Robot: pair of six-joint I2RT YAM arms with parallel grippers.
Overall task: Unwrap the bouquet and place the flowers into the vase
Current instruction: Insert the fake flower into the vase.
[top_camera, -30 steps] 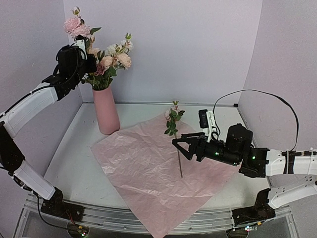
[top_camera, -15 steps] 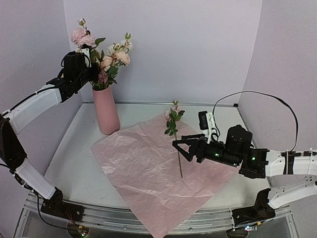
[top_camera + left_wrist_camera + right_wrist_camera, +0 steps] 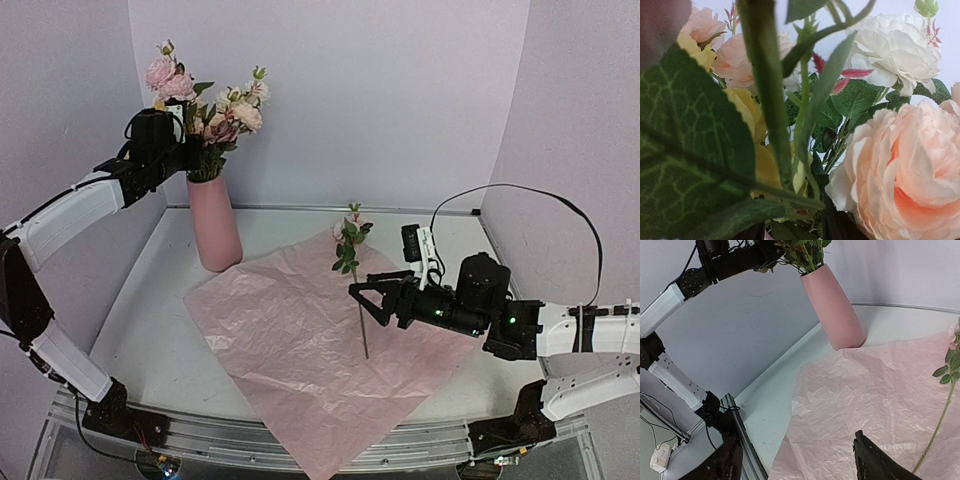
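Left arm (image 3: 70, 213) raised high; right arm (image 3: 575, 335) low, fingers (image 3: 368, 284) wide apart.

At upper left, the left gripper (image 3: 182, 143) dipped and its pink-headed stem (image 3: 167, 76) sank lower among the flowers (image 3: 228, 113) in the vase (image 3: 214, 228); its jaws possibly loosened.

I see my right tool (image 3: 795, 450) with both dark fingers (image 3: 875, 465) spread wide above the crinkled pink paper (image 3: 865, 390), which lies flat on the counter (image 3: 775, 410). A loose flower stem (image 3: 937, 427) lies on the paper at far right. The vase (image 3: 835, 310) stands upright just beyond the paper's far edge, with green stems (image 3: 802, 252) in its mouth.
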